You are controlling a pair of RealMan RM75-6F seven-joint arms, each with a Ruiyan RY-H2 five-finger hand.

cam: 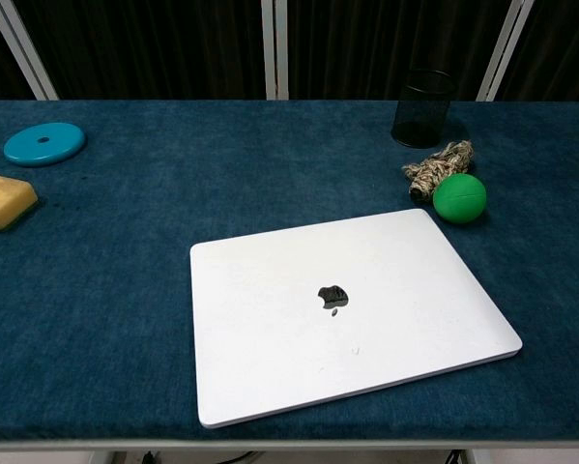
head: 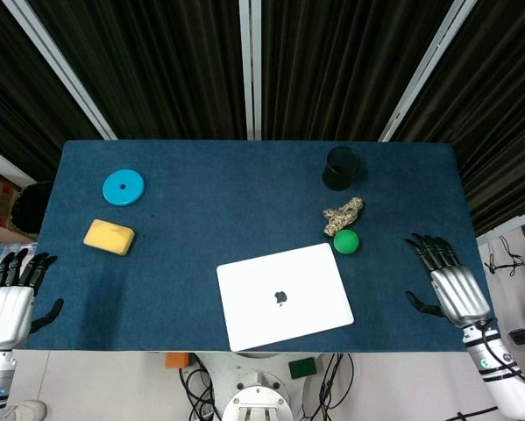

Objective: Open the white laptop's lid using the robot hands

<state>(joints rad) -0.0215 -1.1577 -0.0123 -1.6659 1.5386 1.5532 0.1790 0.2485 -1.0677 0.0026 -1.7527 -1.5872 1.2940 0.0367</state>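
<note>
A: Where is the white laptop (head: 284, 296) lying, and in what condition?

B: It is lying flat with its lid fully closed, close to the near edge of the desk (head: 201, 219) and slightly right of centre. It is sitting rotated, so its near long side is running at an angle to the desk edge. That side is probably the opening edge, and it is facing the robot, which is likely why the unit is placed there.

A: What is surrounding it?

B: A green ball (head: 346, 241) is sitting just beside its far right corner, with a rope knot (head: 342, 216) touching the ball and a black cup (head: 341, 167) beyond, toward the far edge. A yellow sponge (head: 109, 236) and a blue disc (head: 123, 188) are lying well apart, toward the left edge.

A: Hand status?

B: The left hand (head: 12, 298) is hanging at the near left corner, fingers extended and slightly apart, holding nothing. The right hand (head: 446, 279) is hovering at the right edge, fingers spread, thumb out, also holding nothing. Both are standing well apart from the laptop, so the opening step is not yet begun.
</note>
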